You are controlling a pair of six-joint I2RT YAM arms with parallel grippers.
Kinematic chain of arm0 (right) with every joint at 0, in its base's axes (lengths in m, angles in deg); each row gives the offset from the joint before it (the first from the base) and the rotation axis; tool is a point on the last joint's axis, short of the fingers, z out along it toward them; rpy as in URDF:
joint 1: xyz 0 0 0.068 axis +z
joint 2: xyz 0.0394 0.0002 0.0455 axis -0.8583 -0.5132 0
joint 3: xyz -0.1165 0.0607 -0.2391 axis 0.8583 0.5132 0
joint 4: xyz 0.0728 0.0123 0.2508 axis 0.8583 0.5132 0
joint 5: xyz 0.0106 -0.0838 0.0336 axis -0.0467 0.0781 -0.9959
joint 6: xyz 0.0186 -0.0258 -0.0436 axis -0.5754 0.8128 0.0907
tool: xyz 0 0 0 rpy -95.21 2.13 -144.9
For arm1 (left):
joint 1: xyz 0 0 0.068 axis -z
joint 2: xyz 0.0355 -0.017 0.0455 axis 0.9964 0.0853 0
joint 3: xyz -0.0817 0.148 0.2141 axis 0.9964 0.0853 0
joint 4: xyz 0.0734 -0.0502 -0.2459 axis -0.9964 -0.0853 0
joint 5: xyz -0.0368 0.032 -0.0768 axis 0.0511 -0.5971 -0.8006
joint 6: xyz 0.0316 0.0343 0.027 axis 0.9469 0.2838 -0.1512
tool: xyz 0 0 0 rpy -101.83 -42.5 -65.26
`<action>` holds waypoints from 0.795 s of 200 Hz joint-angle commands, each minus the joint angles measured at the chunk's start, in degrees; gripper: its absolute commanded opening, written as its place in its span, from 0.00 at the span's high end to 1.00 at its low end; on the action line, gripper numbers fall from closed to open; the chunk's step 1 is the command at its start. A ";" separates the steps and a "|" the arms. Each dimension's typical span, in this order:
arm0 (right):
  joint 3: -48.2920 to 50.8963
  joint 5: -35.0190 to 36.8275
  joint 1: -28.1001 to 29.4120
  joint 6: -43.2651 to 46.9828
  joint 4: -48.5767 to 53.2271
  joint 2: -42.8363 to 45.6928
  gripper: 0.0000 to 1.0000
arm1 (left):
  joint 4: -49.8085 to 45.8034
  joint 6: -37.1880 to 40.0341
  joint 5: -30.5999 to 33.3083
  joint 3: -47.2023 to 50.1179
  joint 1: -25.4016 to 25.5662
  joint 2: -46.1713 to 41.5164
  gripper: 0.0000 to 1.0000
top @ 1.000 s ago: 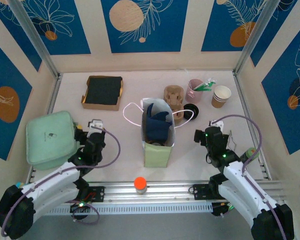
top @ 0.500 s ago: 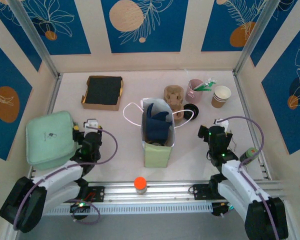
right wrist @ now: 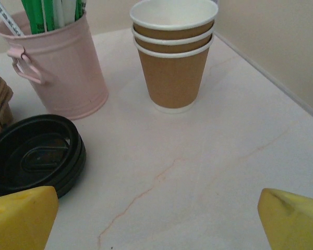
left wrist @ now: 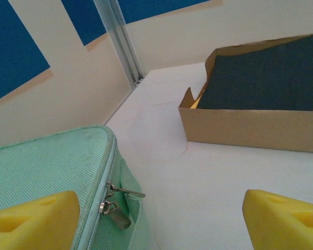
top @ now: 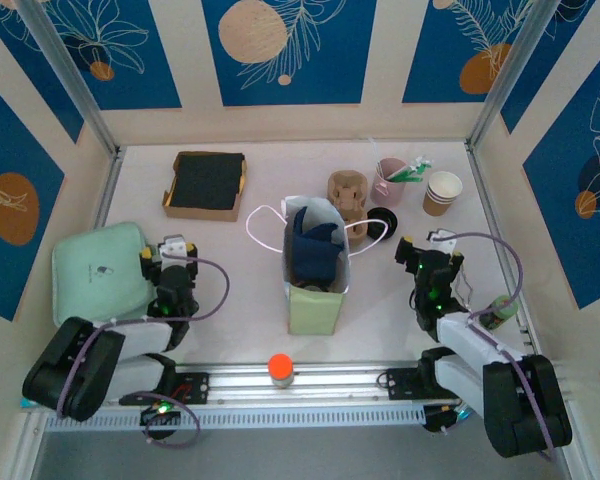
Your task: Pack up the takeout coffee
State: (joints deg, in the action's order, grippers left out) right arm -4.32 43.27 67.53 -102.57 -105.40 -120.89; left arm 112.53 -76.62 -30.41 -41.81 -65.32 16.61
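**Coffee Cups Left Standing as Both Grippers Are Held Wide Apart**

A light green paper bag (top: 315,285) is seen upright at the middle of the counter (top: 240,300), its mouth turned upward and the long axis of that mouth running from the near edge toward the far wall. Something dark blue is lodged inside it, and white handles are splayed out to either side.

Behind the bag and to the right, a stack of brown paper cups (top: 442,192) (right wrist: 173,52) is stood upright, mouths up, with three nested rims counted from the right wrist camera. A pink bucket (top: 388,182) (right wrist: 57,62) holding green and white straws is placed just beside the stack, and black lids (top: 383,220) (right wrist: 34,153) are laid flat in front of the bucket. A brown pulp cup carrier (top: 347,192) is set just behind the bag.

The right gripper (top: 430,242) (right wrist: 156,216) is aimed at the cups with its fingers spread wide, nothing between them. The left gripper (top: 167,250) (left wrist: 159,219) is likewise held apart and empty, pointed at a cardboard box (top: 207,184) (left wrist: 261,125), with a mint zip pouch (top: 98,275) (left wrist: 41,172) close by its left finger.
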 commanded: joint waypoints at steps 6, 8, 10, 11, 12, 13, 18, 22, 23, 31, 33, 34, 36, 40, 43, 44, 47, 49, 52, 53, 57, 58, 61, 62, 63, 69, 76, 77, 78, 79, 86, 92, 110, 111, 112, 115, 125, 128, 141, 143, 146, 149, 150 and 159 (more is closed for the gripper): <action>2.56 -0.67 -1.60 0.73 -11.96 -0.86 0.01 | 14.45 -0.06 -1.35 1.27 -1.13 4.27 0.18; 2.57 -0.71 -1.80 0.52 -12.17 -1.02 0.01 | 15.19 -0.03 -1.30 1.34 -1.11 4.63 0.18; 2.53 -0.77 -1.92 0.40 -12.24 -1.24 0.01 | 15.82 -0.02 -1.18 1.45 -1.10 5.05 0.18; 2.51 -0.84 -2.04 0.37 -12.24 -1.29 0.01 | 16.21 -0.07 -1.15 1.45 -1.13 5.22 0.18; 2.50 -0.87 -2.10 0.30 -12.28 -1.31 0.01 | 16.59 -0.04 -1.04 1.50 -1.14 5.44 0.18; 2.45 -0.93 -2.18 0.23 -12.30 -1.42 0.01 | 16.95 -0.08 -1.03 1.52 -1.11 5.68 0.18; 2.40 -1.20 -2.65 -0.23 -12.55 -1.70 0.01 | 18.84 -0.11 -0.82 1.69 -1.20 6.83 0.18; 2.47 -1.48 -2.96 -0.43 -13.14 -2.13 0.01 | 20.29 -0.18 -0.73 1.86 -1.23 7.77 0.18; 2.52 -1.59 -3.05 -0.54 -13.35 -2.22 0.01 | 20.43 -0.32 -0.70 1.83 -1.28 7.90 0.18; 2.93 -2.48 -3.75 -0.93 -15.50 -3.22 0.01 | 19.71 -0.47 -0.34 1.13 -1.49 8.42 0.18; 3.04 -2.70 -3.92 -1.02 -16.02 -3.46 0.01 | 19.74 -0.51 -0.53 1.13 -1.50 8.53 0.17; 3.11 -2.77 -3.97 -1.09 -16.32 -3.63 0.01 | 19.80 -0.53 -0.73 1.16 -1.60 8.59 0.17; 3.22 -2.93 -4.11 -1.15 -16.81 -3.91 0.01 | 20.00 -0.59 -0.97 1.16 -1.66 8.68 0.17; 3.26 -3.28 -4.44 -1.35 -17.87 -4.57 0.01 | 20.44 -0.74 -1.68 1.19 -1.84 9.13 0.17; 3.35 -3.58 -4.67 -1.48 -18.58 -5.00 0.01 | 20.36 -0.80 -1.81 0.97 -1.90 9.29 0.17; 3.36 -3.65 -4.73 -1.54 -18.84 -5.19 0.01 | 20.33 -0.81 -1.86 0.91 -1.93 9.32 0.17; 3.32 -4.05 -4.99 -1.52 -19.55 -5.78 0.01 | 20.43 -0.81 -1.92 0.85 -2.06 9.47 0.16; 3.34 -4.10 -5.03 -1.56 -19.76 -5.89 0.01 | 20.47 -0.92 -1.97 0.80 -2.04 9.62 0.16; 3.31 -4.48 -5.30 -1.67 -20.49 -6.69 0.01 | 20.48 -1.09 -2.03 0.71 -2.19 9.76 0.16; 3.34 -4.54 -5.36 -1.72 -20.80 -6.91 0.01 | 20.48 -1.08 -2.06 0.65 -2.20 9.82 0.16; 3.32 -4.93 -5.60 -1.81 -21.97 -7.81 0.01 | 20.48 -1.20 -2.16 0.47 -2.37 9.98 0.16; 3.34 -5.03 -5.60 -1.79 -22.25 -8.05 0.01 | 20.48 -1.23 -2.16 0.43 -2.42 10.02 0.16; 3.32 -5.30 -5.81 -1.82 -23.24 -8.81 0.01 | 20.48 -1.24 -2.06 0.41 -2.43 10.09 0.16; 3.26 -5.39 -5.83 -1.80 -23.58 -9.08 0.01 | 20.48 -1.29 -2.07 0.40 -2.45 10.16 0.16; 3.27 -5.43 -5.84 -1.79 -23.88 -9.21 0.01 | 20.48 -1.32 -2.07 0.40 -2.51 10.20 0.16; 3.23 -5.91 -6.10 -1.83 -25.74 -10.92 0.01 | 20.48 -1.82 -2.21 0.55 -2.71 10.23 0.16; 3.32 -6.20 -6.67 -2.88 -27.92 -13.27 0.01 | 20.48 -2.83 -3.24 0.80 -3.42 10.69 0.16; 3.30 -6.19 -6.88 -3.30 -28.47 -13.81 0.01 | 20.48 -2.92 -3.36 0.78 -3.65 10.77 0.16; 3.33 -6.14 -7.07 -3.68 -29.10 -14.39 0.01 | 20.52 -3.10 -3.42 0.77 -3.86 10.85 0.16; 3.44 -6.03 -7.30 -4.09 -29.76 -15.03 0.01 | 20.50 -3.27 -3.54 0.72 -4.00 10.89 0.16; 3.86 -5.29 -8.70 -6.43 -35.75 -20.71 0.01 | 20.48 -4.90 -4.02 0.34 -5.45 11.99 0.16; 4.76 -6.98 -10.23 -6.55 -44.60 -26.04 0.01 | 20.48 -6.51 -4.81 -0.20 -6.88 13.61 0.16; 6.18 -10.10 -10.39 -6.25 -42.95 -23.78 0.01 | 20.47 -6.55 -7.81 -1.49 -8.51 15.79 0.16; 6.05 -10.07 -10.32 -6.30 -41.96 -23.46 0.01 | 20.47 -6.54 -8.02 -1.42 -8.48 15.73 0.16; 5.85 -10.01 -10.24 -6.41 -41.03 -22.77 0.01 | 20.43 -6.53 -8.17 -1.39 -8.51 15.66 0.15; 5.28 -9.84 -10.06 -6.37 -38.62 -21.51 0.01 | 20.46 -6.64 -8.35 -1.17 -8.50 15.41 0.15; 3.17 -11.46 -9.58 -4.19 -36.86 -22.06 0.01 | 20.48 -6.90 -8.62 -0.92 -8.48 15.18 0.12; 2.85 -13.02 -9.36 -2.78 -38.07 -23.11 0.01 | 20.48 -6.84 -8.52 -0.94 -8.47 15.31 0.11; 1.81 -21.47 -6.41 5.31 -41.97 -27.08 0.01 | 20.48 -6.70 -8.73 -1.01 -8.48 15.35 0.06; 1.40 -22.33 -5.47 6.78 -41.99 -27.84 0.01 | 20.48 -6.64 -8.75 -1.01 -8.46 15.40 0.05; 0.64 -23.68 -3.98 9.07 -42.03 -29.34 0.01 | 20.48 -6.55 -8.84 -1.01 -8.38 15.31 0.05; -0.27 -25.10 -2.53 11.78 -42.94 -31.49 0.01 | 20.48 -6.42 -9.09 -1.01 -8.32 15.28 0.05; -0.43 -25.66 -2.30 12.91 -43.76 -32.32 0.01 | 20.48 -6.38 -9.14 -1.01 -8.30 15.26 0.05; -1.36 -23.37 1.60 17.68 -49.60 -37.31 0.01 | 20.48 -5.59 -10.34 -0.99 -8.01 15.35 0.05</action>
State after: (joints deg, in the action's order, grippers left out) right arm -2.17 28.01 61.60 -100.28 -142.99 -148.85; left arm 130.52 -81.89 -37.65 -42.29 -73.36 32.06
